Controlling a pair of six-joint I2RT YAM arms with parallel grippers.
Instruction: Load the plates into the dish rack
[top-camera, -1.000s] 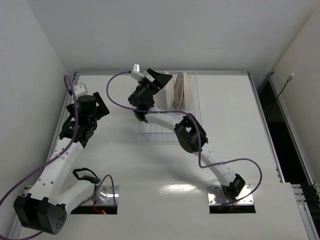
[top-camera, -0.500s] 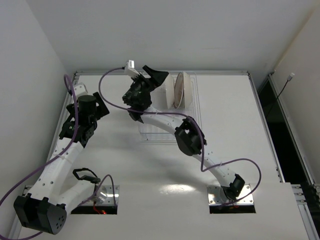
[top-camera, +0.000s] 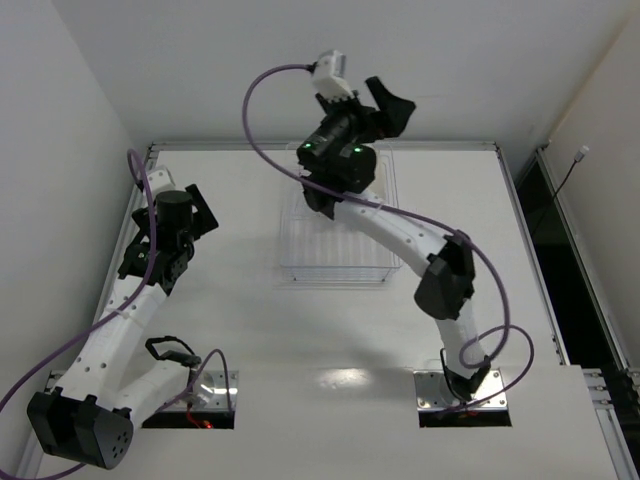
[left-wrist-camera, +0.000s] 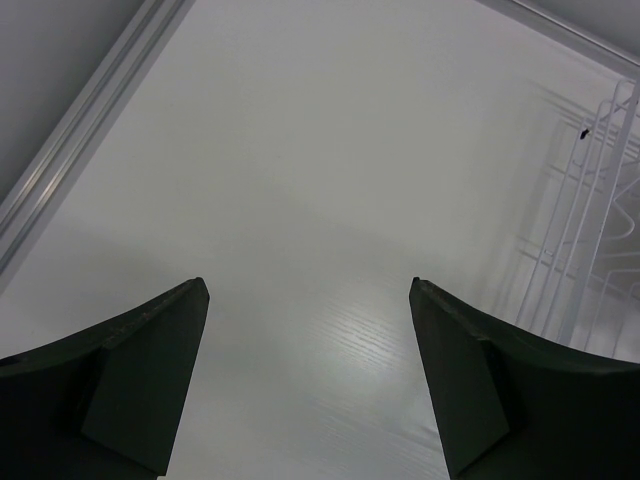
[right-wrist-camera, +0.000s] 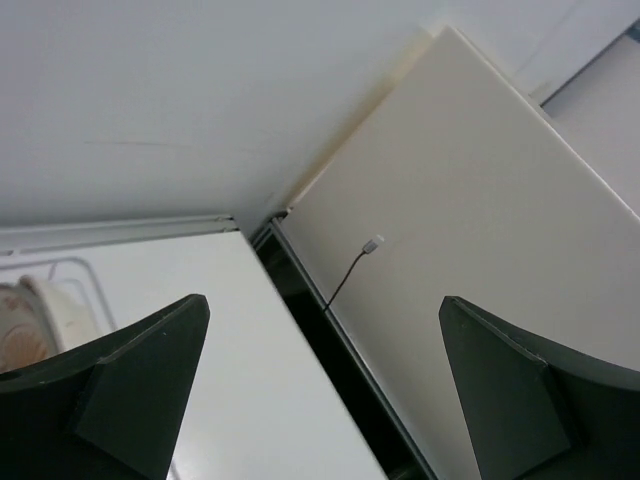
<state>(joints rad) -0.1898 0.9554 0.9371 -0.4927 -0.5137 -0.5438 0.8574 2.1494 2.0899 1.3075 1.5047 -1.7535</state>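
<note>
The dish rack (top-camera: 335, 250) of thin pale wire stands at the back middle of the table; its left end shows in the left wrist view (left-wrist-camera: 590, 220). My right gripper (top-camera: 385, 108) is open and empty, raised high above the rack's far end and pointing at the right wall (right-wrist-camera: 322, 300). The right wrist hides the plates in the top view. One pale plate (right-wrist-camera: 25, 320) with orange marks stands upright in the rack at the left edge of the right wrist view. My left gripper (top-camera: 185, 215) is open and empty over bare table left of the rack (left-wrist-camera: 305, 285).
A raised metal rail (left-wrist-camera: 80, 130) edges the table on the left. A dark gap (right-wrist-camera: 310, 330) runs along the table's right edge. A thin cable with a white plug (right-wrist-camera: 372, 243) hangs on the right wall (top-camera: 582, 153).
My right arm has lifted off the rack's left end and swung up and to the right, turning its wrist toward the right wall. It now covers the plates from above. The left arm has not moved.
</note>
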